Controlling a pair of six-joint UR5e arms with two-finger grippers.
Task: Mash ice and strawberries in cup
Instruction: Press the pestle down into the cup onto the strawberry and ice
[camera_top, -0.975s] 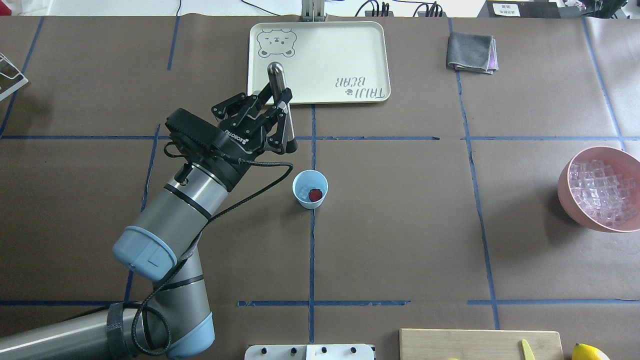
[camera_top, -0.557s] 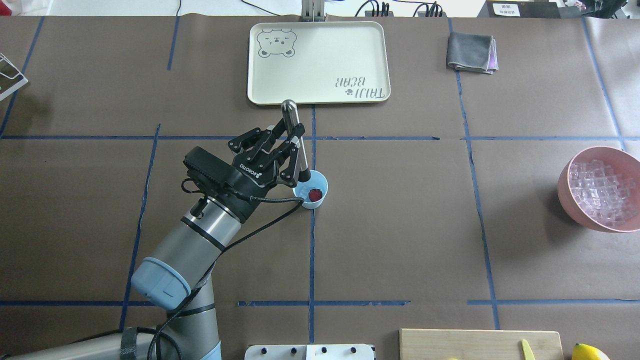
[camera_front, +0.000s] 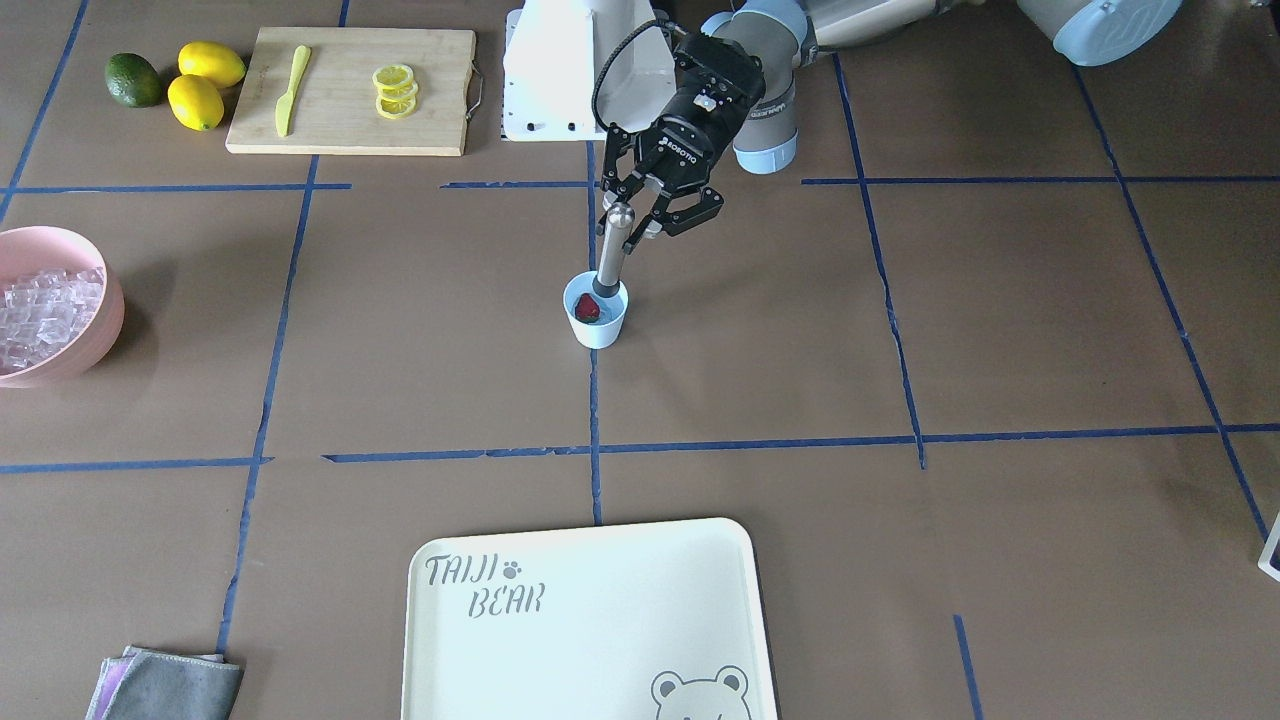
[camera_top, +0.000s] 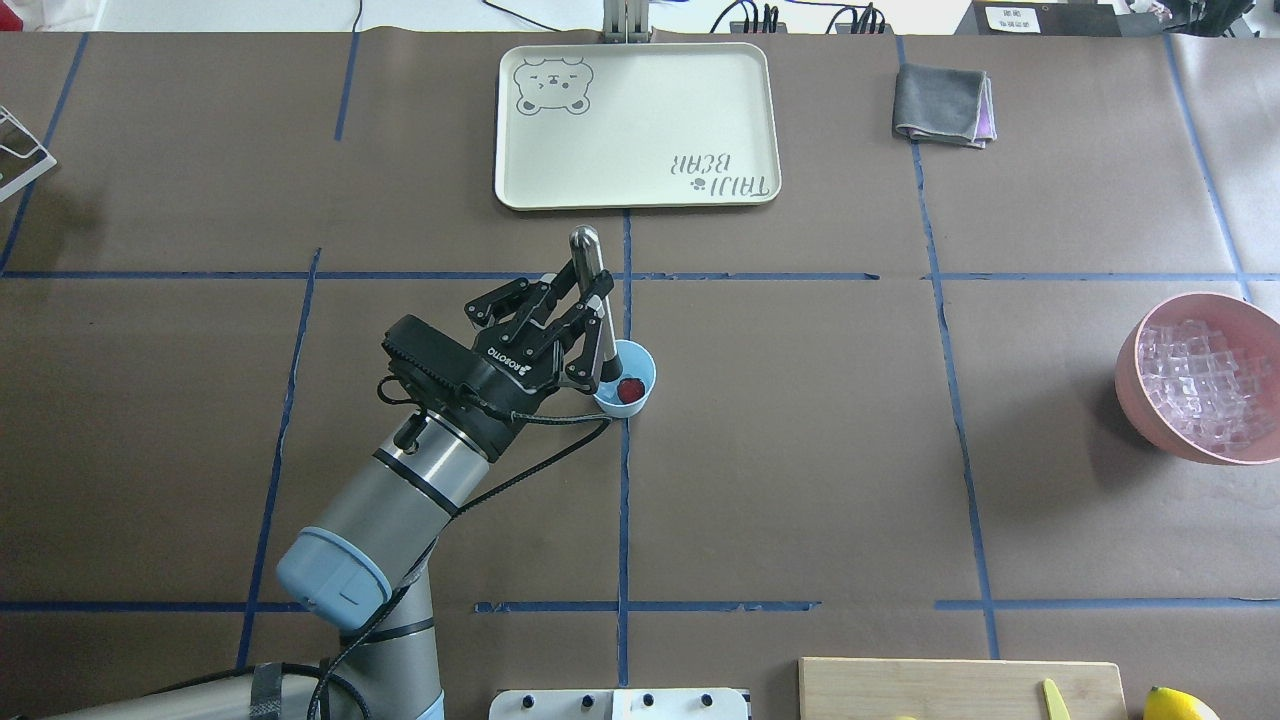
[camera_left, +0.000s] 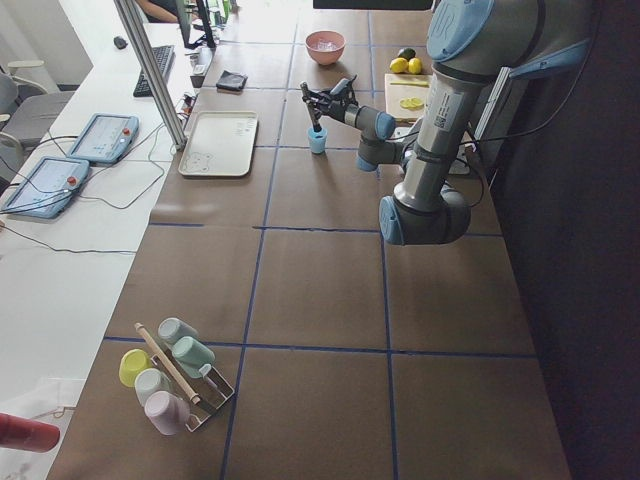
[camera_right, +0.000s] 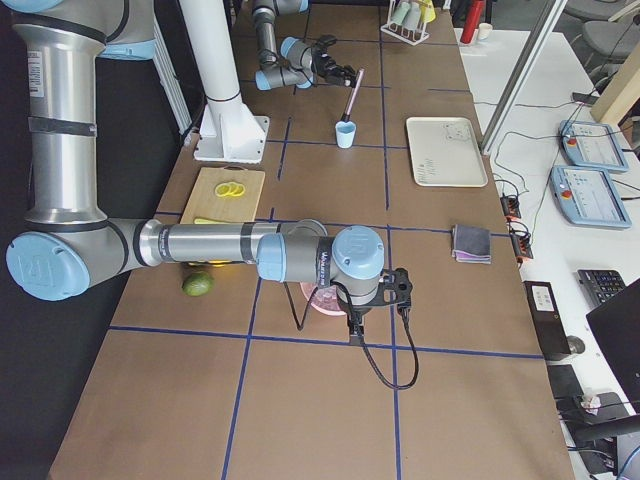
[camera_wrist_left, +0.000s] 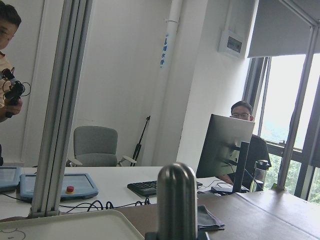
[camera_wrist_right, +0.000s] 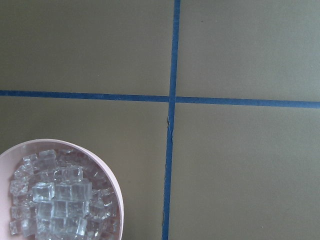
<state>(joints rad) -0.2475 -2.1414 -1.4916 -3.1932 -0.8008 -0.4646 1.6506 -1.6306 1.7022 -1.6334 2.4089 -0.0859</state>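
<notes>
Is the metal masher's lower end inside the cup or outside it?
Inside: the masher, held by the left gripper, has its dark tip within the rim of the cup, beside the strawberry.

**Two marks we can read: a tray's name and a gripper's brand**

We read "TAIJI BEAR" in grey letters on the cream tray (camera_front: 620, 620), with a small paw print after the first word. In the front-facing view the words stand upright near one corner of the tray. In the overhead view they appear upside down. On the black body of the left gripper (camera_top: 590, 292) we read the white brand "ROBOTIQ". A white label (camera_top: 1012, 17) beyond the table's far edge and the blue lettering running down a white pillar (camera_wrist_left: 165, 50) are too small for us to read.
</notes>
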